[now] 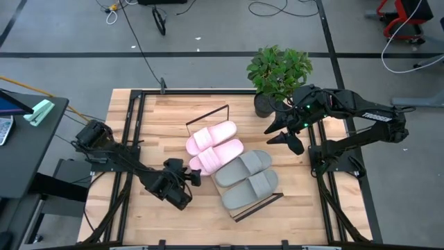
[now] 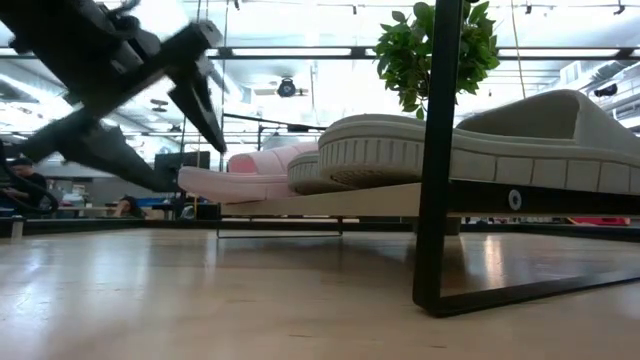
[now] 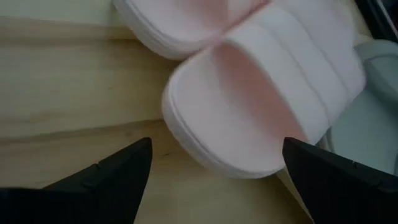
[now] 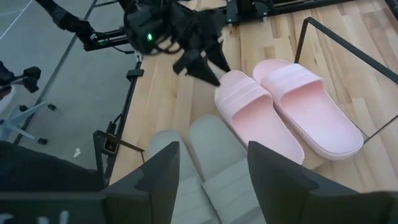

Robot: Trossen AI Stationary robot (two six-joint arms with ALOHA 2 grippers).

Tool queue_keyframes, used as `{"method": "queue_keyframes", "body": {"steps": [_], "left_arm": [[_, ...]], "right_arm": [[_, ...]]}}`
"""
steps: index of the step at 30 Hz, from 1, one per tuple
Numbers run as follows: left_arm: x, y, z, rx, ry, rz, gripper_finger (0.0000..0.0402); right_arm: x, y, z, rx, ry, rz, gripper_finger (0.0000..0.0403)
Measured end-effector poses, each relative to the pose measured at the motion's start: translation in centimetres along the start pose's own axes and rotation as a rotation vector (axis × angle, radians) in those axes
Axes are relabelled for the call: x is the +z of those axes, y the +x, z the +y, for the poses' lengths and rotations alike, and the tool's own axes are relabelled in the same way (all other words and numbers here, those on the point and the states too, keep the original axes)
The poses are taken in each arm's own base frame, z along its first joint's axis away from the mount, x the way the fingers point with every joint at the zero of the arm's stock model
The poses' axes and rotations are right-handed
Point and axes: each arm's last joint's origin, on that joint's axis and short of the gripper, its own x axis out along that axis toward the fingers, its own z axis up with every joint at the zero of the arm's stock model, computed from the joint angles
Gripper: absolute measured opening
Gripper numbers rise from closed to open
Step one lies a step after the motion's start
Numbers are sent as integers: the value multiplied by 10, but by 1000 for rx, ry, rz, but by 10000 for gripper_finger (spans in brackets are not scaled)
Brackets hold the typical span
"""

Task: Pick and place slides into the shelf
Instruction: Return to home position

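The left arm stretches forward and low, its left gripper spread wide. The right arm is bent, the right gripper apparently parted.

You've got 2 pink slides & 2 grey-green slides on the shelf, soles down, side by side. Pinks at one wire end, grey-greens at the other.

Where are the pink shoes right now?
In the high view the pink slides lie side by side on the shelf's left half, beside the grey slides and close to the left gripper.
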Motion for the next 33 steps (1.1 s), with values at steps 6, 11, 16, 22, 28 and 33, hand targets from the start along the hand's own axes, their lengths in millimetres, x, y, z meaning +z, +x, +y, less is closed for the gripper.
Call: {"method": "queue_keyframes", "body": {"steps": [6, 11, 16, 22, 28, 33], "left_arm": [[25, -29, -3, -97, -41, -78, 368], [49, -55, -10, -236, -55, -187, 369], [69, -76, -18, -316, 83, -234, 369], [86, -91, -31, -387, 242, -270, 366], [100, -92, -42, -509, 468, -99, 328], [114, -83, -58, -702, 609, 31, 262]], "right_arm": [[-7, -1, -1, -10, 40, 73, 193], [-14, -4, -1, -20, 71, 128, 193], [-22, -12, 0, -51, 91, 129, 193], [-42, -29, 1, -116, 120, 79, 190], [-68, -29, -1, -107, 157, 43, 144], [-84, -11, -3, -77, 192, 48, 39]]}}
